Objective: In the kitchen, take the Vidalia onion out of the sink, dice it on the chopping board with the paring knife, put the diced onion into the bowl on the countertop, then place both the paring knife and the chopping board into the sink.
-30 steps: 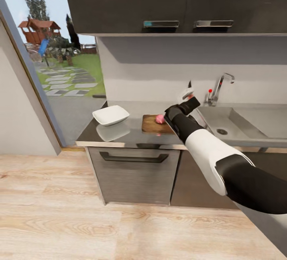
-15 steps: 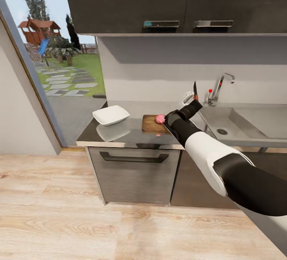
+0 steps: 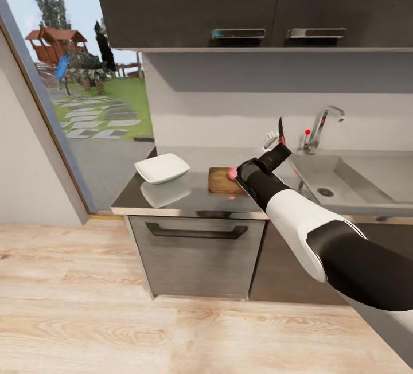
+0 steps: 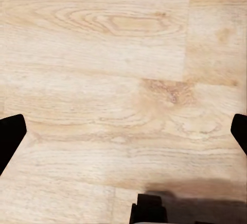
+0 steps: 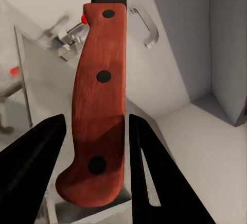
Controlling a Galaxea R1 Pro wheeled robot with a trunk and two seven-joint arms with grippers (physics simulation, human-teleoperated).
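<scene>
The pinkish Vidalia onion (image 3: 231, 174) sits on the brown chopping board (image 3: 223, 181), half hidden behind my right forearm. My right gripper (image 3: 277, 148) hovers above the board's right end, near the sink (image 3: 367, 190), shut on the paring knife (image 3: 281, 128), whose dark blade points up. In the right wrist view the red handle (image 5: 100, 105) is clamped between the black fingers (image 5: 31, 172) of the right gripper (image 5: 95, 121). The white bowl (image 3: 162, 167) stands on the grey countertop (image 3: 172, 201) left of the board. My left gripper (image 4: 123, 136) hangs open over the wood floor.
A chrome tap (image 3: 321, 127) with a red knob (image 3: 308, 131) rises behind the sink. Dark wall cabinets (image 3: 229, 1) hang above the counter, and a dark drawer front (image 3: 195, 248) sits below it. Tall glass doors (image 3: 69, 104) stand at the left.
My right gripper has swung the knife from a tilt to blade-up and drifted slightly right. The whole head view has shifted a little, so the camera moved.
</scene>
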